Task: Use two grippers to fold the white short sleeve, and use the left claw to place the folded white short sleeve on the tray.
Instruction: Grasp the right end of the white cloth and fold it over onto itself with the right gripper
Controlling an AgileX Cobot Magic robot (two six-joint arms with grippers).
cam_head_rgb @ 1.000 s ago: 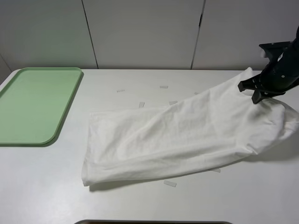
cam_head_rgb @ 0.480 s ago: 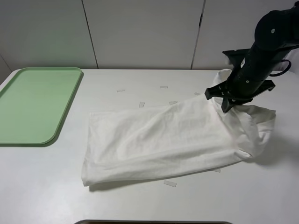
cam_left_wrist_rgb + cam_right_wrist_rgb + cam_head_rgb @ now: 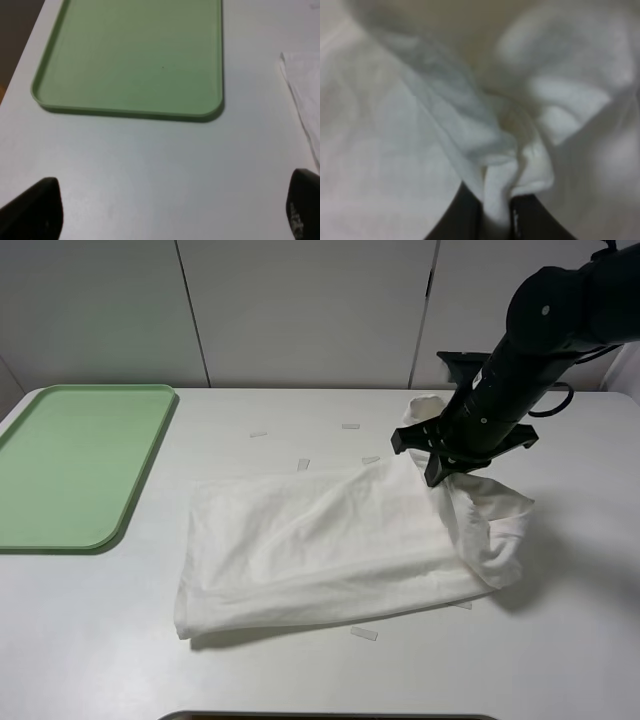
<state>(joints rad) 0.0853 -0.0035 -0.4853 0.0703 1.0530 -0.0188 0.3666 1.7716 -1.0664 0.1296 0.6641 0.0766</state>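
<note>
The white short sleeve [image 3: 320, 540] lies on the table's middle, its right end lifted and doubled over. My right gripper [image 3: 440, 462] is shut on that right end and holds it above the table; the right wrist view shows the bunched cloth [image 3: 495, 150] pinched between the black fingers [image 3: 462, 215]. The pale green tray [image 3: 75, 460] sits at the far left, with nothing on it, and also shows in the left wrist view [image 3: 135, 55]. My left gripper [image 3: 165, 210] is open, its two fingertips [image 3: 35, 210] wide apart over bare table near the tray's near edge. It is out of the exterior view.
Several small bits of tape [image 3: 363, 633] lie on the white table [image 3: 100, 640] around the shirt. A shirt corner [image 3: 302, 85] shows in the left wrist view. A wall of white panels [image 3: 300, 310] stands behind the table.
My right gripper has carried the shirt's right end leftward over the shirt, from the table's right edge towards the middle. The fold has deepened. The tray has not moved.
</note>
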